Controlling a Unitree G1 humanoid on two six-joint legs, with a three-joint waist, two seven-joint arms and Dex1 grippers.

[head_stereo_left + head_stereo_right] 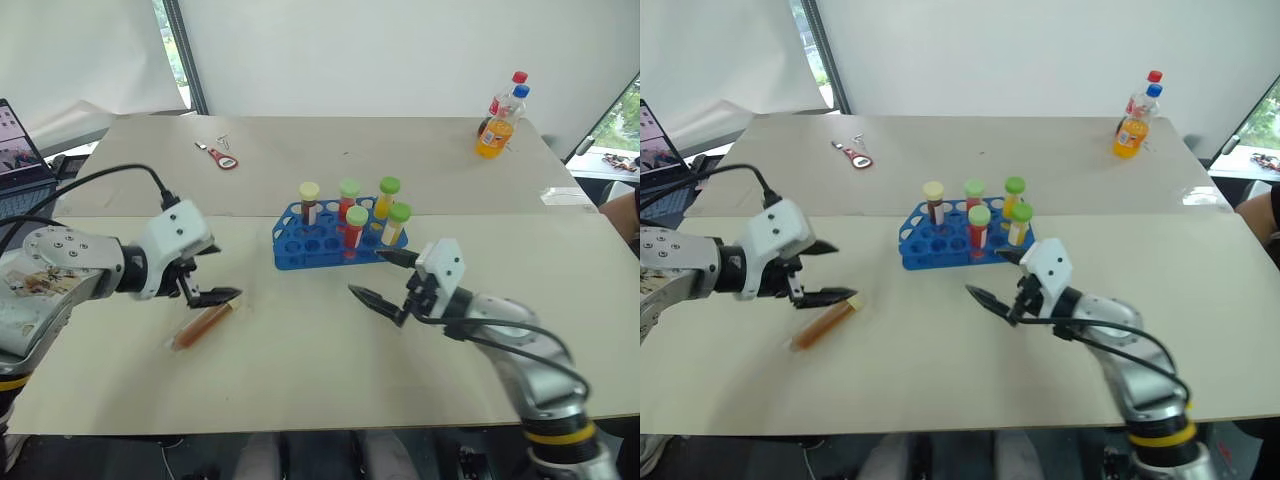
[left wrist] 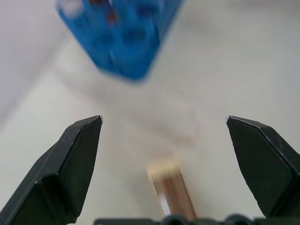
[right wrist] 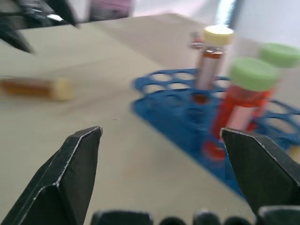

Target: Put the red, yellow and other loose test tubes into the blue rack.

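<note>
One tube left on the table – five already stand in the rack.

We see the blue rack (image 1: 335, 238) in the middle of the table (image 1: 300, 370), with five capped tubes standing in its holes. One loose tube (image 1: 205, 325) lies flat near our left gripper (image 1: 215, 283), well apart from the rack; it holds brownish-orange liquid, though we cannot quite tell its cap colour. Our left gripper is wide open and empty, hanging just above the tube's cap end. Our right gripper (image 1: 385, 280) is open and empty too, just beside the rack's near edge. The tube looks light, stiff and smooth – round, so it may roll or slip, and it might crack if squeezed hard. We think the best hold is across its middle, gently.
</note>
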